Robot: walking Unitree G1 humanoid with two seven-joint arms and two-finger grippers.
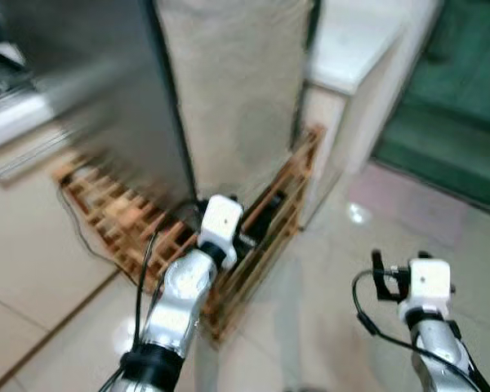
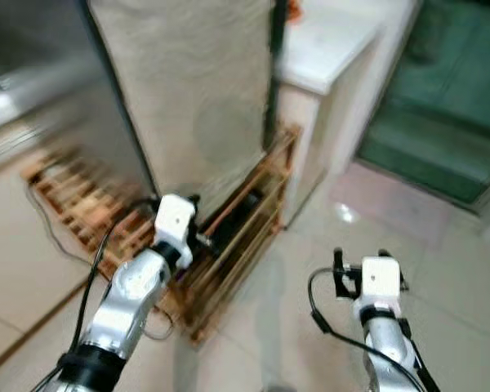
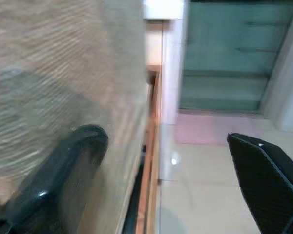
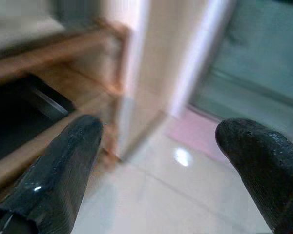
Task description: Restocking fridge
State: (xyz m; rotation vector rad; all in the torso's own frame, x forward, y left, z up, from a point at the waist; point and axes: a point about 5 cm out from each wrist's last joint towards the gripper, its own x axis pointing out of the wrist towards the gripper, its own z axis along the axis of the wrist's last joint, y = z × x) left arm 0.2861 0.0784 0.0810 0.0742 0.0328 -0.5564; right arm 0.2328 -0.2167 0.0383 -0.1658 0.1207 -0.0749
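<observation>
The fridge (image 1: 229,90) stands upright on a wooden pallet (image 1: 261,245), ahead and to the robot's left. The left claw (image 3: 161,170), released and empty, is nearer; the right claw (image 4: 156,161) hangs released over the floor tiles (image 1: 327,327).

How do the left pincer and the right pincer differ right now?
The left pincer is raised beside the beige fabric-covered fridge side, over the wooden slatted rack; the right pincer hangs lower, out over bare glossy floor tiles. The left arm reaches further forward than the right. Both are open and empty.
</observation>
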